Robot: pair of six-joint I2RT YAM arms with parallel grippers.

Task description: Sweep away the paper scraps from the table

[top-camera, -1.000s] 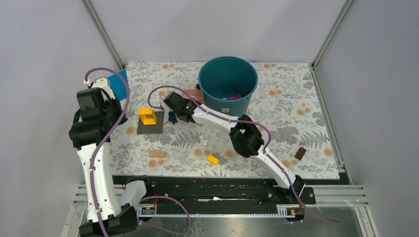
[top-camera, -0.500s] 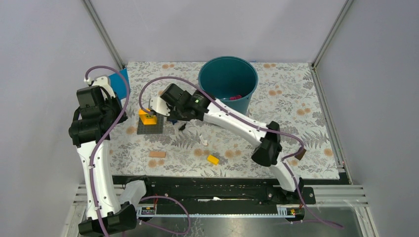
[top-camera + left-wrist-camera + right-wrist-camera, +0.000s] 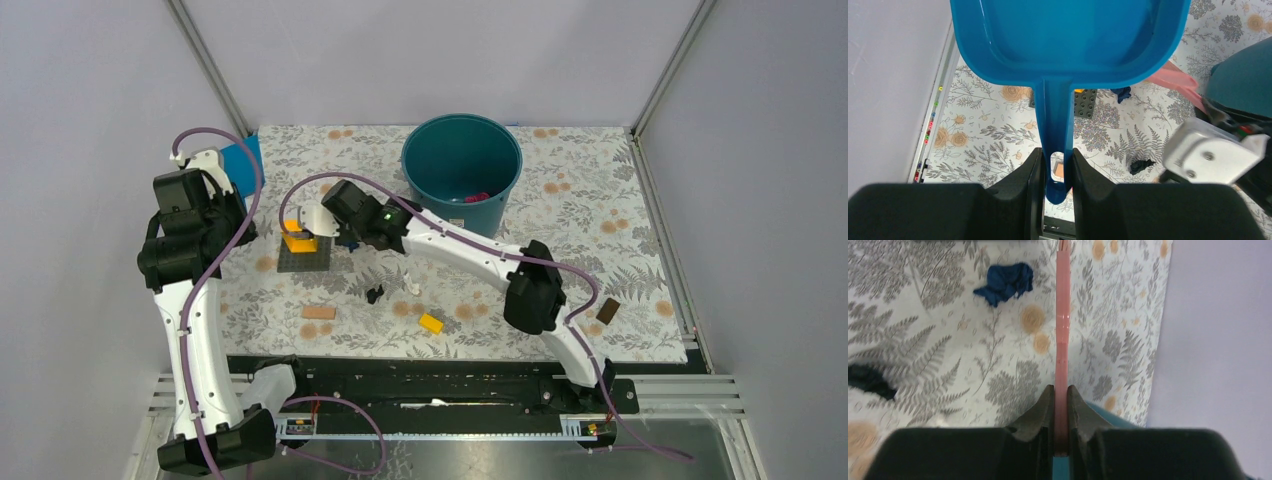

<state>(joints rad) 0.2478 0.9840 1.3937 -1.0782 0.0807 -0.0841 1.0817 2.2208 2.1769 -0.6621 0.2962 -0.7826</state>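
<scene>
My left gripper (image 3: 1053,155) is shut on the handle of a blue dustpan (image 3: 1068,35), held above the table's far left (image 3: 243,160). My right gripper (image 3: 1060,390) is shut on a flat pink scraper (image 3: 1063,315), edge-on above the floral table (image 3: 600,220). A dark blue paper scrap (image 3: 1005,282) lies just left of the scraper and also shows in the left wrist view (image 3: 1121,93). A black scrap (image 3: 375,294) lies nearer the front; it shows in both wrist views (image 3: 1142,164) (image 3: 870,381). A white scrap (image 3: 412,285) lies beside it. Pink scraps (image 3: 478,197) lie in the bucket.
A teal bucket (image 3: 495,212) stands at the back centre. A yellow brick (image 3: 298,235) sits on a dark grey plate (image 3: 305,260) beside my right gripper (image 3: 345,232). A tan block (image 3: 319,312), a small yellow brick (image 3: 431,323) and a brown block (image 3: 607,310) lie near the front.
My right arm rose and turned a little near the yellow brick. The black scrap slid toward the front of the table. The left arm barely moved.
</scene>
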